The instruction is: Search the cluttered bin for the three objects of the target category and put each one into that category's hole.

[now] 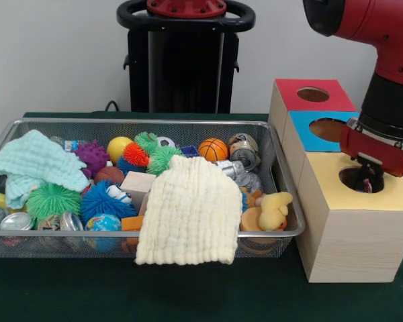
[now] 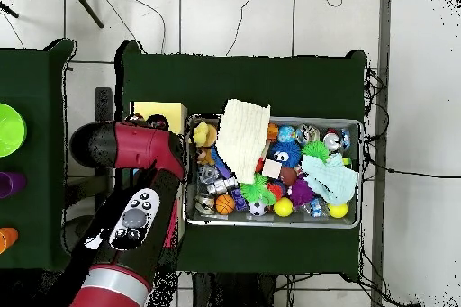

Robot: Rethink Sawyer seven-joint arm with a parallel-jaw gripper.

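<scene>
Fingers (image 1: 367, 180) reach down into the round hole of the yellow-topped box (image 1: 336, 231), the landmark here; they appear to carry a small pink and white object, but whether they are spread or closed cannot be told, as the hole's rim partly hides them. The red and black arm (image 1: 389, 80) rises straight above that box. Behind the box stand a blue-topped box (image 1: 309, 124) and, further back, a red-topped box (image 1: 292, 90). Beside the box on the green tabletop (image 1: 188, 295) sits the wire bin (image 1: 27, 251), full of clutter: a cream cloth (image 1: 188, 215) draped over its front rim, a mint cloth (image 1: 33, 164), spiky balls, a yellow duck (image 1: 274, 209) nearest the box.
</scene>
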